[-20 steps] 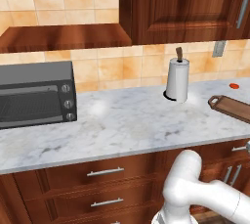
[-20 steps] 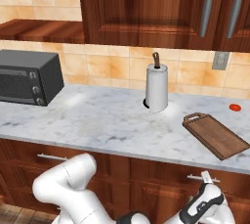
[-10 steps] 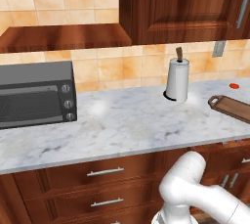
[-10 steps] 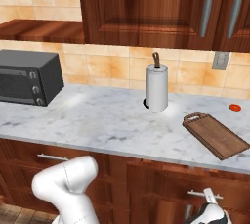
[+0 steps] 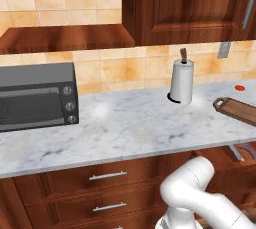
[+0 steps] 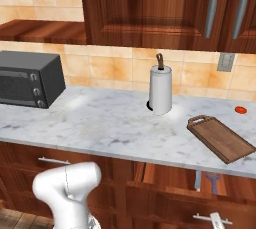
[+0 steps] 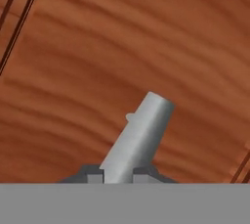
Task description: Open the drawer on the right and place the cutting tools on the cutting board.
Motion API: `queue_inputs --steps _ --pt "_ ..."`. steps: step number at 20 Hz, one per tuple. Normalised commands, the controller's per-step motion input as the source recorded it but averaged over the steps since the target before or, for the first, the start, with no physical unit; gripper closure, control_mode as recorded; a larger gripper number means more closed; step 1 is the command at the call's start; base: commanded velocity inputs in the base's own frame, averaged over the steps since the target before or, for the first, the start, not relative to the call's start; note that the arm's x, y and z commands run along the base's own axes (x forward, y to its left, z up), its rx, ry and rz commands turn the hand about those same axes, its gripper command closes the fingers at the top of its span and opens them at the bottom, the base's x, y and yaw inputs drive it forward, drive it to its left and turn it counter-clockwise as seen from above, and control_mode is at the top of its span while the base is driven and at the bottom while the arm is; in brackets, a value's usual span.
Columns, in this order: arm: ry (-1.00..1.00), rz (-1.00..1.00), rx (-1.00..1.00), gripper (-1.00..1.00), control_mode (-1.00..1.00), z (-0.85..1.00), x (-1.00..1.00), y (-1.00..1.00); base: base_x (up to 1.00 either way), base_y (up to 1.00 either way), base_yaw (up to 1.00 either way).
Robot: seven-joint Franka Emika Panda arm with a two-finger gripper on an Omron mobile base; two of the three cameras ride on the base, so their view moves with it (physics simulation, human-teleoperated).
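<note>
Tool (image 7: 118, 176) is clamping shut on the drawer handle (image 7: 139, 132), bar running diagonally toward upper right; drawer (image 6: 172, 178) standing partly open.

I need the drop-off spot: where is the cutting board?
The cutting board lies on the marble counter at the right of the right base view, right of the paper-towel roll, above the open drawer.

The arm (image 6: 67, 193) reaches low, its jaws closed on a metal handle (image 7: 139, 135).
</note>
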Motion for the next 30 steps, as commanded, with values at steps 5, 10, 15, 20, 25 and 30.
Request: queue_inputs --steps 5,10,15,20,25,30 --pt "0.0 0.0 0.0 1.0 -1.0 -0.14 -0.66 0.0 0.0 0.0 0.0" --pt "0.0 0.0 0.0 -1.0 -1.0 -0.07 -0.34 0.0 0.0 0.0 0.0" --pt "-0.02 0.0 0.0 -1.0 -1.0 0.04 -0.21 0.0 0.0 0.0 0.0" --pt "-0.13 -0.03 0.03 -1.0 -1.0 0.74 -0.87 0.0 0.0 0.0 0.0" --pt "-0.04 -0.06 0.01 -1.0 -1.0 1.0 -0.87 0.0 0.0 0.0 0.0" --pt "0.01 -0.05 -0.01 -1.0 -1.0 1.0 -0.55 0.13 0.0 0.0 0.0"
